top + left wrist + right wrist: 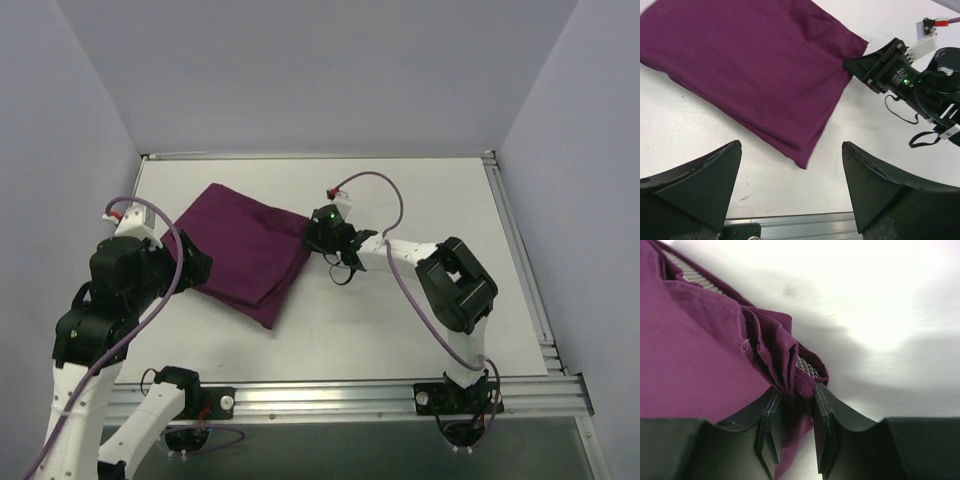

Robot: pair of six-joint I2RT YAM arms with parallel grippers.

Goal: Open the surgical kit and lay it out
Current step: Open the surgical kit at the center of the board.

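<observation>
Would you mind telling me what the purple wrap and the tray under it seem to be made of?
The wrap looks like matte woven cloth: it folds and bunches softly in the right gripper. The tray seems shiny metal wire mesh, from the fine grid peeking out.

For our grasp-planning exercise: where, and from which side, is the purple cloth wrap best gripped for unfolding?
The cloth wrap: probably its right corner, coming low from the right; fabric bunches into a pinchable fold off the mesh tray. The right gripper is shut on it.
</observation>
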